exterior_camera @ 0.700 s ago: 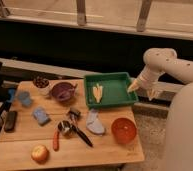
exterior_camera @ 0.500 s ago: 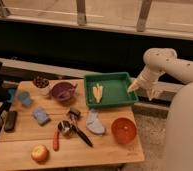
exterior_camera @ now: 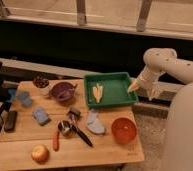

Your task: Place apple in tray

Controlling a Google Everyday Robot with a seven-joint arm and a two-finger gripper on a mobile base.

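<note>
The gripper (exterior_camera: pixel 142 90) hangs just past the right rim of the green tray (exterior_camera: pixel 118 91), its two fingers spread and holding nothing. The apple (exterior_camera: pixel 40 152) lies well apart from it, far toward the picture's left, on the wooden table's (exterior_camera: pixel 25 135) near corner.

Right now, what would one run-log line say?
gripper: open, empty, right of tray | apple: table front-left, untouched | tray: no apple
</note>
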